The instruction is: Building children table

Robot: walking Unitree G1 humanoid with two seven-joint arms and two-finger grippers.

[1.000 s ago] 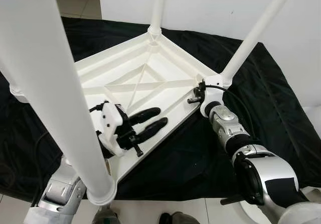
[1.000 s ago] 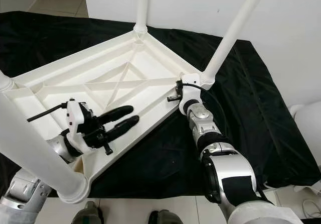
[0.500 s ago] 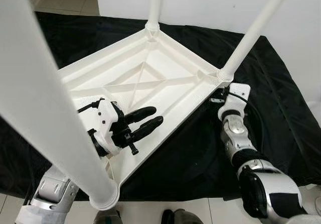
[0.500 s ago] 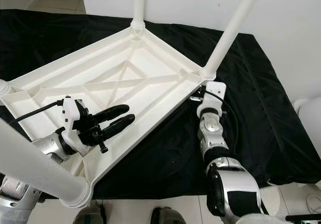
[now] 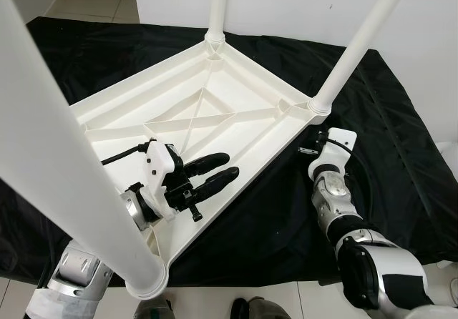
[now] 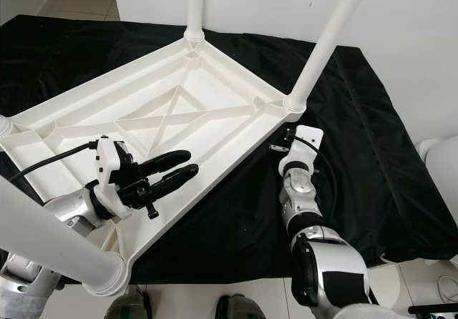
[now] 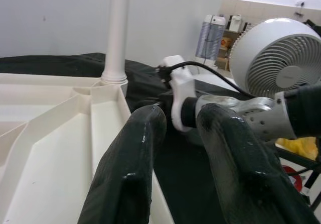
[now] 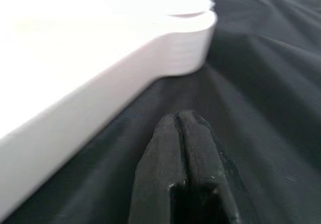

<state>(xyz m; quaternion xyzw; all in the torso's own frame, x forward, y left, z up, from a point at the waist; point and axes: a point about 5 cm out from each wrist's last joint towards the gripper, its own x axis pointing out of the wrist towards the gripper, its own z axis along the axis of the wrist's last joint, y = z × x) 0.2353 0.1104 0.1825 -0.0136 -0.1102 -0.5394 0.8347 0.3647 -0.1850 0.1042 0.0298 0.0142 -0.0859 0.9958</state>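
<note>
Upturned table (image 5: 215, 111) on black cloth (image 5: 401, 147), legs up for assembly; left gripper (image 5: 217, 170) parted, empty, over its rim, right gripper (image 8: 183, 133) closed, apparently empty, beside its corner.

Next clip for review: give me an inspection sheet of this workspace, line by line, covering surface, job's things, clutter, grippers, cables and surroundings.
Surface: black cloth spread over a work table.
Job's things: white plastic children's table lying upside down on the cloth, ribbed underside up, with white round legs standing up from its corners.
Clutter: nothing seen on the cloth.
Grippers: left gripper over the table's near edge, fingers slightly apart, holding nothing; right gripper low over the cloth beside the table's right corner, fingers pressed together.
Cables: black cable running from the left wrist; another looped at the right wrist.
Surroundings: white wall behind; white round fan in the left wrist view.
</note>
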